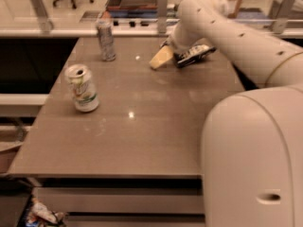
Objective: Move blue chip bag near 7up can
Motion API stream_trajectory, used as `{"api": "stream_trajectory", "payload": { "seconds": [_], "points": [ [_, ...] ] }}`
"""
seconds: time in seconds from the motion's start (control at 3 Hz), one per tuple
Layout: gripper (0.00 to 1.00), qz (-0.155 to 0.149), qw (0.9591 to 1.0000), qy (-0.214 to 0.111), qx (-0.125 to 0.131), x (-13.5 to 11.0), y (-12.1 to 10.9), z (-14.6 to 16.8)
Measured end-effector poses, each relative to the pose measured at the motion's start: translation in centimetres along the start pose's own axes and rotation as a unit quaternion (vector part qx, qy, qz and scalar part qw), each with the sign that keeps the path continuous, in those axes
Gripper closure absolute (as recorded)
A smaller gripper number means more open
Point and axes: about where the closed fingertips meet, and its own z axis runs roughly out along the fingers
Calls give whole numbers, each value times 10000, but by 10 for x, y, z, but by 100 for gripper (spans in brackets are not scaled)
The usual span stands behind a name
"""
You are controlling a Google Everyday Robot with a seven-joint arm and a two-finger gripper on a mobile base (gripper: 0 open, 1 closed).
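The blue chip bag lies flat at the far right of the brown table, partly hidden under my arm. My gripper is low over the bag's left end, touching or nearly touching it. The 7up can, white with green markings, stands upright near the table's left edge, well apart from the bag.
A taller slim silver-grey can stands at the far left of the table. My white arm reaches across the table's far right corner, and its bulky base link fills the lower right. A counter with dividers runs behind the table.
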Motion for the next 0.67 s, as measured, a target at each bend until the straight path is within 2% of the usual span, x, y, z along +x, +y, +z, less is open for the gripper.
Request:
{"api": "stream_trajectory", "payload": {
  "seconds": [0.33, 0.67],
  "points": [
    [0, -1, 10000, 0, -1, -5, -2, -7],
    [17, 0, 10000, 1, -1, -9, -4, -14]
  ]
}}
